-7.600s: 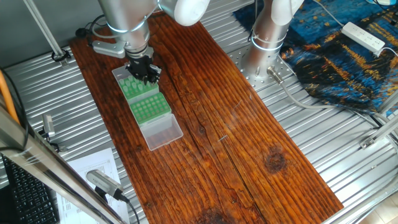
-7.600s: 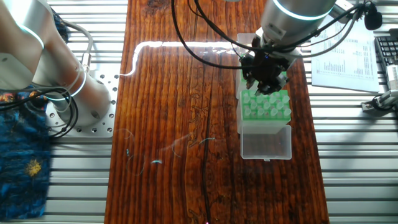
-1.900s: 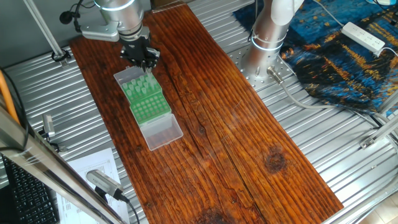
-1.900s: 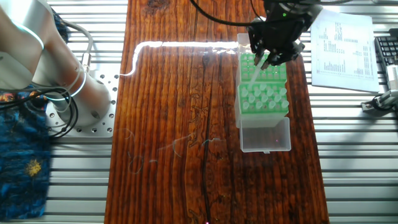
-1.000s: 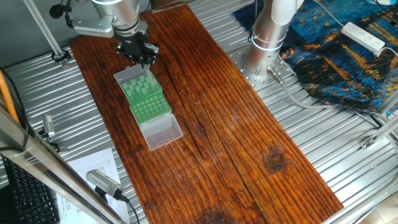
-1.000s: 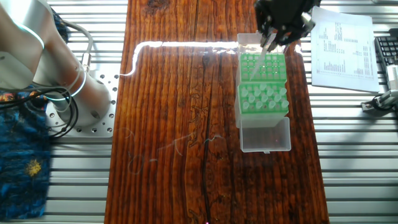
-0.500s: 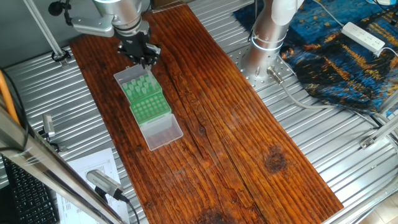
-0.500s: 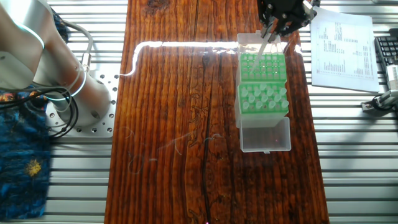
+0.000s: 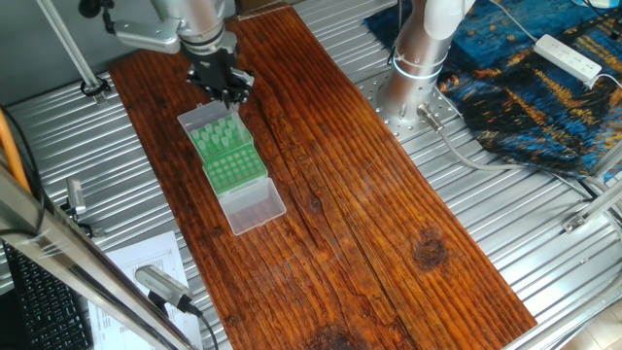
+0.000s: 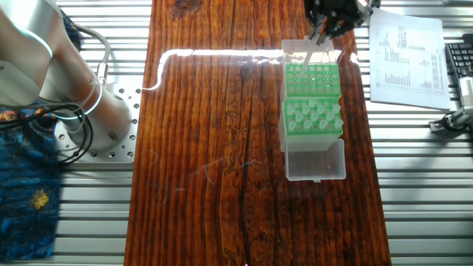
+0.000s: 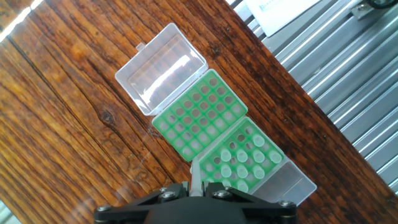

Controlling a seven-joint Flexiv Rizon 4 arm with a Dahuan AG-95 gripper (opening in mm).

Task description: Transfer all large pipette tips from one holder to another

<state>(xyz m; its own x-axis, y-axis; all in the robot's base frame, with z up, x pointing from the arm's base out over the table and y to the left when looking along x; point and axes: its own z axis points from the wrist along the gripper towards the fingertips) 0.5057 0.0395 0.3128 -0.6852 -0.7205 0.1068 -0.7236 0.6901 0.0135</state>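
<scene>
Above the far end of a wooden desk [image 9: 369, 194], the robot's tool [image 10: 326, 28] hangs with its fingers closed on a single pipette tip [image 11: 195, 176], the translucent cone pointing down toward two green racks set end to end. In the hand view, the held tip juts out between the black fingers [image 11: 163, 198], over the seam where the racks meet. The rack of large pipette tips [image 11: 244, 159] holds whitish round tops in its holes, while the neighbouring green rack [image 11: 199, 115] shows open holes across its grid. Each rack has a clear plastic lid [image 11: 163, 66] hinged open and lying flat on the desk at its outer end. From the other fixed view, the tool sits over the lid at the empty rack's end, the tip's point just above the rack's edge. A printed sheet of paper [image 10: 410, 55] lies on the ribbed metal surface beside the desk.
</scene>
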